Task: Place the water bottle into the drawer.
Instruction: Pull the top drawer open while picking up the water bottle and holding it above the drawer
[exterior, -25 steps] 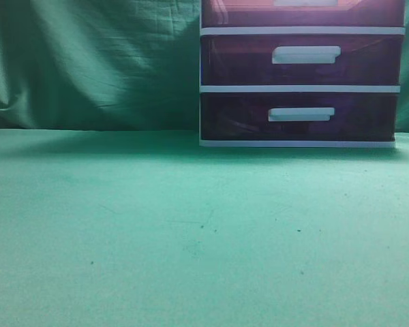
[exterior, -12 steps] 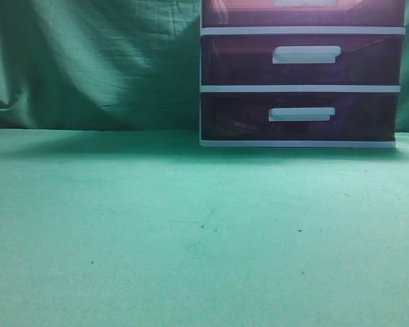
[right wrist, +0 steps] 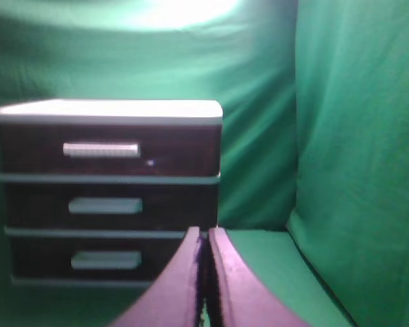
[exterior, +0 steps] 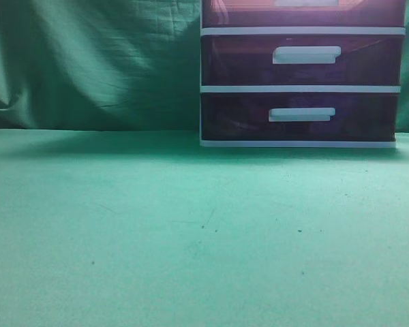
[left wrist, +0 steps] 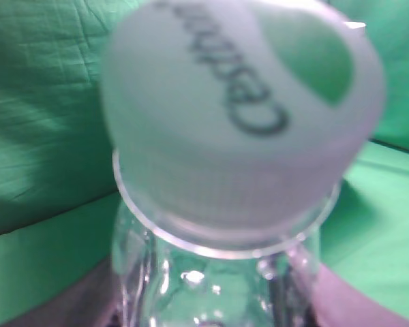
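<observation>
Left jaws look clamped on the water bottle (left wrist: 225,204), judging by dark finger shapes either side of the neck at the bottom of the left wrist view; the contact itself is out of frame, so that's inference. Cap faces the wrist camera and fills most of the view, so the bottle sits roughly along the gripper axis. Label text on the cap is blurred. Likely held near the neck so the body can go into the drawer first.

Right gripper (right wrist: 204,272) jaws are closed, fingertips together, nothing between them. It hovers in front of the drawer unit (right wrist: 109,197), aimed at it, well apart from it.

Target drawer (right wrist: 109,146) is the top one: dark front, pale bar handle (right wrist: 101,149), fully pushed in. Two lower drawers also shut. In the exterior view only its bottom strip shows at the top edge (exterior: 303,12); neither arm appears there, and the green desk (exterior: 191,231) in front of the unit carries nothing.

Judgement: bottle is in hand, drawer not yet opened. Right arm seems staged to go for the top handle; its jaws would need to part first to hook the bar.
</observation>
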Motion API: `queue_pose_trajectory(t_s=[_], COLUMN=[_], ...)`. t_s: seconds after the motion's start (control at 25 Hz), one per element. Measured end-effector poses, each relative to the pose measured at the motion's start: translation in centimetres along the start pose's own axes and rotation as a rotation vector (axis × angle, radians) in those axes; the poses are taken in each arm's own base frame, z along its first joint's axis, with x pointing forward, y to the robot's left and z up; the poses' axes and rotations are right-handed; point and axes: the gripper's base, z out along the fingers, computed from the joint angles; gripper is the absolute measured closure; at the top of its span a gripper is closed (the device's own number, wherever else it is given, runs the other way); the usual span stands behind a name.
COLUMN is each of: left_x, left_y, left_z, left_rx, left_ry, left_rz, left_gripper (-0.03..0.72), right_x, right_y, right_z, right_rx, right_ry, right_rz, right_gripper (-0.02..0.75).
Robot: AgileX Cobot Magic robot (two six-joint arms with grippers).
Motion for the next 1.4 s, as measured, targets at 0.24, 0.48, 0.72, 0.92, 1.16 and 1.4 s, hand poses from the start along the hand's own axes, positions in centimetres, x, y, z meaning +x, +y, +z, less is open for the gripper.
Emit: queue_pose_trajectory(t_s=[0.24, 0.48, 0.72, 0.92, 1.16, 1.4], left_x=[0.1, 0.1, 0.1, 0.2, 0.3, 0.3], left_y=[0.0, 0.0, 0.0, 0.0, 0.2, 0.2], left_z=[0.0, 0.0, 0.0, 0.0, 0.0, 0.0], left_rx=[0.001, 0.002, 0.002, -0.002, -0.022, -0.025], left_ry=[0.007, 0.007, 0.009, 0.013, 0.029, 0.032], left_rz=[-0.006, -0.011, -0.012, -0.013, -0.023, -0.032], left_gripper=[0.403, 0.403, 0.403, 0.403, 0.403, 0.403], right_x=[-3.2, -6.0, -7.8, -7.4, -4.6, -2.3], right_y=[0.2, 0.8, 4.4, 5.7, 7.1, 8.1], right_z=[5.2, 10.8, 15.2, 18.8, 22.9, 26.2], right_rx=[-0.094, -0.199, -0.41, -0.35, -0.344, -0.318], right_ry=[0.339, 0.449, 0.311, 0.125, 0.005, -0.069], right_rz=[-0.178, -0.327, -0.77, -0.963, -1.22, -1.288], right_gripper=[0.738, 0.738, 0.738, 0.738, 0.738, 0.614])
